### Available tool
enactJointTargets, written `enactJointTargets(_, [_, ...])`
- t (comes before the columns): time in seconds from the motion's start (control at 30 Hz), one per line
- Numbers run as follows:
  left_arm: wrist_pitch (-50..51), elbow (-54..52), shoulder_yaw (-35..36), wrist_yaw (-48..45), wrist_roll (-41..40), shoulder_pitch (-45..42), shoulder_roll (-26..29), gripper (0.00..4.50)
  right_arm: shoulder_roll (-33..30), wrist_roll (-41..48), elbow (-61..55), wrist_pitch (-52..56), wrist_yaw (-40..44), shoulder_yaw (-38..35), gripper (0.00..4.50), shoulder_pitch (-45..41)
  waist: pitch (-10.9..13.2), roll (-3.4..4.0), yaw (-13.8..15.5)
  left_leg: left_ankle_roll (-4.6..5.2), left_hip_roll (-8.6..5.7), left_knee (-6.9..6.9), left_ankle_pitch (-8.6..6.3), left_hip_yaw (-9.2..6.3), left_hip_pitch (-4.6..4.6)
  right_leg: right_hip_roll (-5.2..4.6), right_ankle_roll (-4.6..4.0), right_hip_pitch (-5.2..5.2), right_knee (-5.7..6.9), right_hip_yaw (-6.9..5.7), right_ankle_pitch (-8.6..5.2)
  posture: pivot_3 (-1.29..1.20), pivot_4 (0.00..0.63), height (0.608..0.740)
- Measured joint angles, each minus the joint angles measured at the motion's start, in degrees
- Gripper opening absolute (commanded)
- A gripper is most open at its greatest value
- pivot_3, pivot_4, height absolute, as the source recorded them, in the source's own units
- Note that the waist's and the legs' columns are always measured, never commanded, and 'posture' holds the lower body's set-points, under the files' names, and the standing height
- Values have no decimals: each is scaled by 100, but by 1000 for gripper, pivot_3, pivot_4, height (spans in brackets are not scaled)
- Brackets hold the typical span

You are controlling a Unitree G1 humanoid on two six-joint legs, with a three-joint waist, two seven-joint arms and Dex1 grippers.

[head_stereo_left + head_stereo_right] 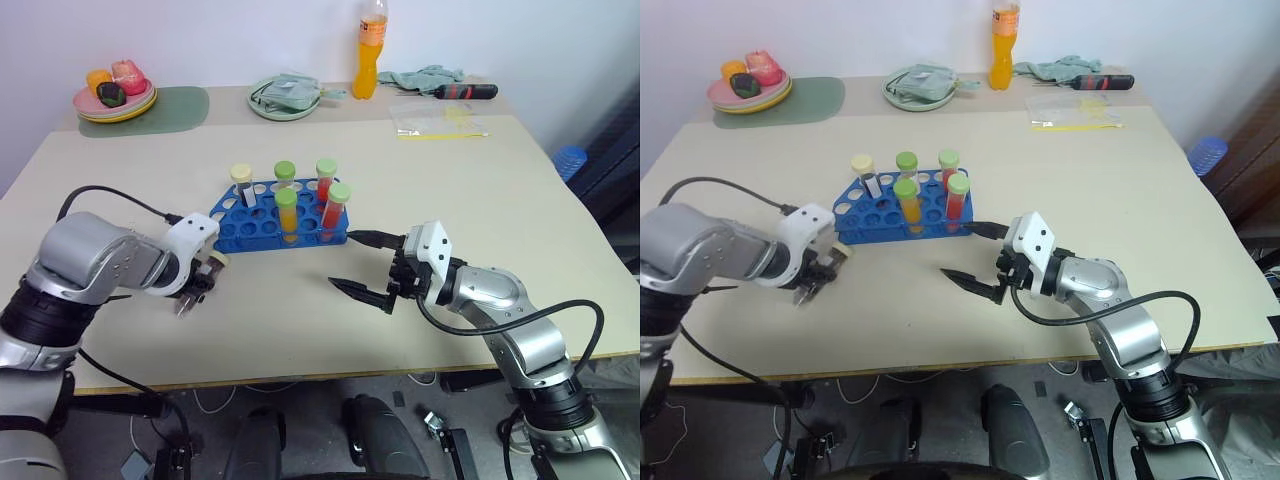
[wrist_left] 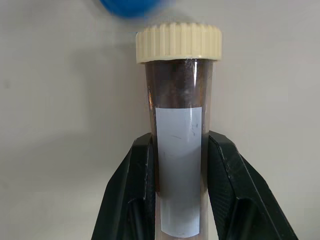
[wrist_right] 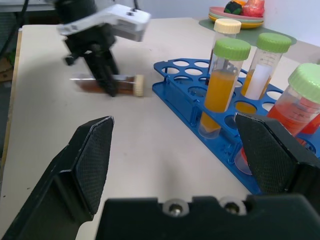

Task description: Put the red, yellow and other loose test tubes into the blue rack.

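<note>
Left hand [image 2: 177, 165] grips the brown tube [image 2: 178, 125] lying flat, cream cap toward the blue rack [image 1: 262, 222].

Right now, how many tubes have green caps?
4, all upright in the blue rack: two at the back, two in front. None looks hidden.

Both eye views look forward and down from the head over the bench [image 1: 480, 200], sharing the blue rack [image 1: 262, 225]. The left wrist view sits very close on a dark brown tube [image 2: 181, 150]. The right wrist view faces across the rack toward the left end effector [image 3: 107, 75].
</note>
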Motion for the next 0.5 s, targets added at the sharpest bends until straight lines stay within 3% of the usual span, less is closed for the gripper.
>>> enactJointTargets(0.1, [-753, -890, 581, -438, 61, 853, 416, 808, 0, 1, 8, -2, 31, 19, 4283, -63, 1, 1, 21, -1, 0, -3, 0, 6, 0, -5, 0, -1, -3, 2, 0, 0, 150, 740])
enactJointTargets(0.2, [-1990, -1457, 1372, -620, 299, 1481, 197, 808, -14, -1, 20, -5, 67, 23, 4283, -82, 1, -1, 94, -2, -2, 4, 1, 4, -3, -8, -2, 2, -3, -3, 0, 0, 150, 740])
enactJointTargets(0.3, [-3101, -1657, 2144, -631, 278, 1553, -813, 808, 2, -1, 31, -5, 99, 41, 4283, -99, 1, -4, 194, -2, -5, 11, 1, 10, -4, -10, -1, 9, -11, -1, 0, 0, 150, 740])
enactJointTargets(0.4, [-4091, -1704, 2497, -21, 468, 1530, -2185, 808, 14, -2, 48, -7, 110, 53, 4283, -145, -2, -10, 203, -1, -5, 14, 0, 7, -4, -12, 2, 14, -14, -1, 2, 0, 150, 740])
enactJointTargets(0.5, [-5389, -1438, 2195, 880, 1735, 1541, -2921, 808, 12, -4, 60, -8, 105, 46, 4283, -144, -4, -9, 177, -1, -5, 10, 1, 7, 5, -8, 0, 14, -10, 2, 3, 0, 150, 740])
